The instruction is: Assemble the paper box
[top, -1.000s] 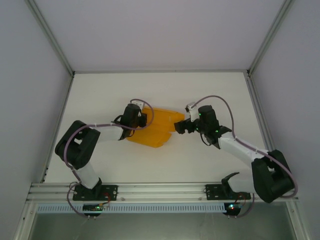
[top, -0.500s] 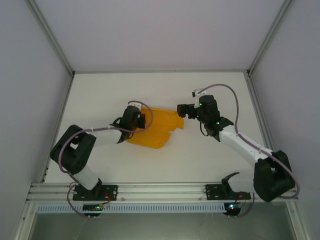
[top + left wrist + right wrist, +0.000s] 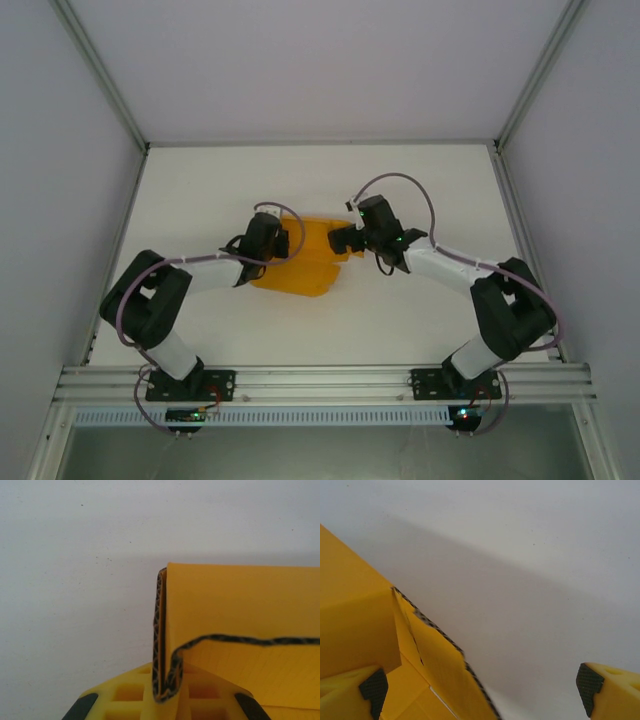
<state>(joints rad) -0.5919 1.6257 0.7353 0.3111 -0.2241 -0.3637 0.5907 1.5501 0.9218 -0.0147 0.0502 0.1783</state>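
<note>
From up here I judge the job somewhere in its early-to-middle part. The paper box lies mid-surface between the two arms and reads as a spread, partly folded sheet, not a closed shape. My left gripper sits at its left end, and in the left wrist view that gripper is clenched on a doubled-over edge of the card, with one panel standing up from the fold. So I'd count that side wall as raised and pinned. My right gripper is at the sheet's far right corner. Its wrist camera shows the gripper spread wide and grasping nothing, with a loose flap of the card rising just beside one finger and bare white surface beyond. What I think is left is most of it: bringing up the right-hand flaps, tucking the tabs and closing the walls into a box. I can't tell from these views whether any tab is already locked.
</note>
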